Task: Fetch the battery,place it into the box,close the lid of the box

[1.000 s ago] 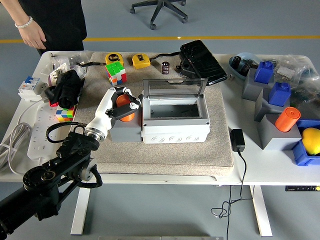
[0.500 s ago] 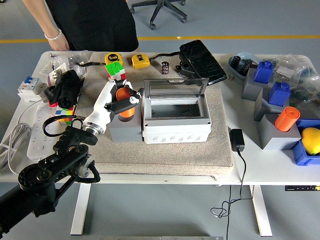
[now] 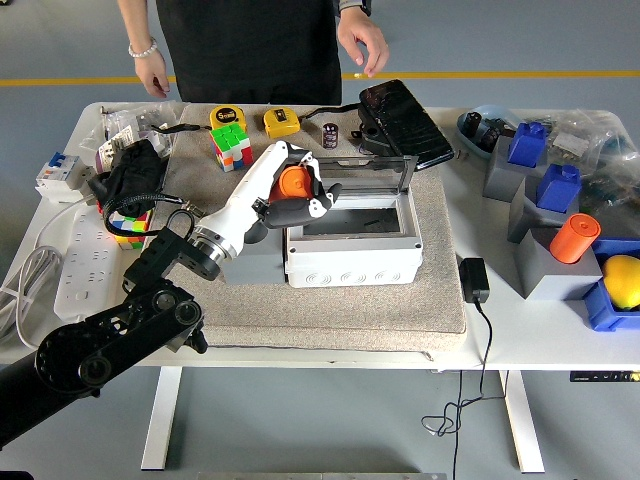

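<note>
- At the table's near left, the black left arm reaches in over the beige mat.
- Left hand: fingers curled around the orange battery, held above the left rim of the box.
- Box: open, lid standing upright at its far edge.
- Far side: a person stands with one hand hanging over the table's edge.

Single high head view from the robot's side, forward and down over the white table.
</note>
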`<act>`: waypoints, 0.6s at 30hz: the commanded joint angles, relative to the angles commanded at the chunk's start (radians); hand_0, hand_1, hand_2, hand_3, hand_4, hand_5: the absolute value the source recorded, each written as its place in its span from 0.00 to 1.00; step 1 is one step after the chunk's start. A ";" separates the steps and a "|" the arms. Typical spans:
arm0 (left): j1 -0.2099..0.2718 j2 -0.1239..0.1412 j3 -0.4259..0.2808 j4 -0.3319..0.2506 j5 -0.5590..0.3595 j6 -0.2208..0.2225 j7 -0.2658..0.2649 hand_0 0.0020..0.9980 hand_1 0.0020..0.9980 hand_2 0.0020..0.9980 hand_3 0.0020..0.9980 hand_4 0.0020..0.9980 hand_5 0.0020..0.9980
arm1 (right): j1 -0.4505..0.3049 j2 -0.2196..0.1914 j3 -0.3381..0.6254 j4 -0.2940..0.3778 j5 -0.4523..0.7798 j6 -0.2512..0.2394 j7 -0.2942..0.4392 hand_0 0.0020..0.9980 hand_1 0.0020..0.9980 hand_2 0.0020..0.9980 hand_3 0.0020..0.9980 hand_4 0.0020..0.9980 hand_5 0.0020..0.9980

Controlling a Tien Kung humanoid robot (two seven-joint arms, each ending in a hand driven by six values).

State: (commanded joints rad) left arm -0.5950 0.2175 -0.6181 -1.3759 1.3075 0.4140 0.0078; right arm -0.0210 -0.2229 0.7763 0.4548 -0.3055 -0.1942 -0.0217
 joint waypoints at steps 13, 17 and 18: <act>-0.128 -0.102 0.183 0.090 0.235 0.051 0.223 0.19 0.13 0.13 0.18 0.24 0.00 | 0.002 0.000 -0.006 0.001 0.003 -0.001 0.001 0.61 0.63 0.65 0.58 0.97 0.53; -0.157 -0.137 0.206 0.114 0.257 0.060 0.265 0.19 0.13 0.13 0.18 0.24 0.00 | 0.003 -0.002 -0.010 0.002 0.003 -0.002 0.001 0.61 0.63 0.65 0.58 0.97 0.53; -0.167 -0.148 0.214 0.124 0.259 0.065 0.275 0.19 0.14 0.14 0.20 0.46 0.00 | 0.003 -0.002 -0.011 0.002 0.003 -0.002 0.002 0.61 0.63 0.65 0.57 0.97 0.52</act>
State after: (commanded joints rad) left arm -0.7620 0.0697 -0.4039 -1.2518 1.5664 0.4792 0.2827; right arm -0.0177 -0.2247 0.7657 0.4572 -0.3023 -0.1967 -0.0201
